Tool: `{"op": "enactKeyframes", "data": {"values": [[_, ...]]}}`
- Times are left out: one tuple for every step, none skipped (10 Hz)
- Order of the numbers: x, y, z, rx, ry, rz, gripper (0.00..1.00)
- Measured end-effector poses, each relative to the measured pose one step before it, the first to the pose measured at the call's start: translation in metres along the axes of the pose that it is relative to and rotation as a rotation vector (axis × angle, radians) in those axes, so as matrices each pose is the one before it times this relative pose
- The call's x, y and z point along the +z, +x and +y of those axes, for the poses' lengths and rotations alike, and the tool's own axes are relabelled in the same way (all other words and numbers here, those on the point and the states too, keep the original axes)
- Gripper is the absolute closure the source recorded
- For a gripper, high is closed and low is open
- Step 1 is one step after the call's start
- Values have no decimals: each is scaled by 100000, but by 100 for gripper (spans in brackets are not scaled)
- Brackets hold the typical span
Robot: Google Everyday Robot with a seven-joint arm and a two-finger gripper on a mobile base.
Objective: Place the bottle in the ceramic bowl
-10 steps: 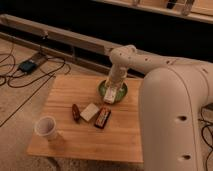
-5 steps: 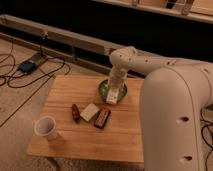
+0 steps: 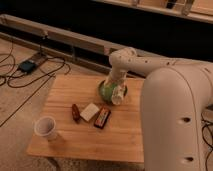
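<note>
Hovering over ceramic bowl (image 3: 108, 91) at far edge of bench (image 3: 65, 100): gripper (image 3: 117, 95), grip state cannot tell. Bottle (image 3: 118, 96) pale, at bowl's near rim; placement nearly done, retreat seemingly left, whether release has begun cannot tell.

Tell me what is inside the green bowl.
The gripper hovers over the glossy green ceramic bowl, with something white at its tip, likely the small white plastic bottle. The arm covers part of the bowl's inside.
</note>
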Motion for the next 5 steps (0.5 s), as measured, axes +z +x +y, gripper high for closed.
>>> {"op": "enactKeyframes", "data": {"values": [[-115, -63, 96, -886, 32, -430, 31], [-233, -244, 461, -1650, -77, -543, 31], [-598, -354, 868, -861, -495, -769, 31], [-454, 143, 53, -195, 451, 416, 31], [-193, 362, -62, 697, 43, 60, 31]]}}
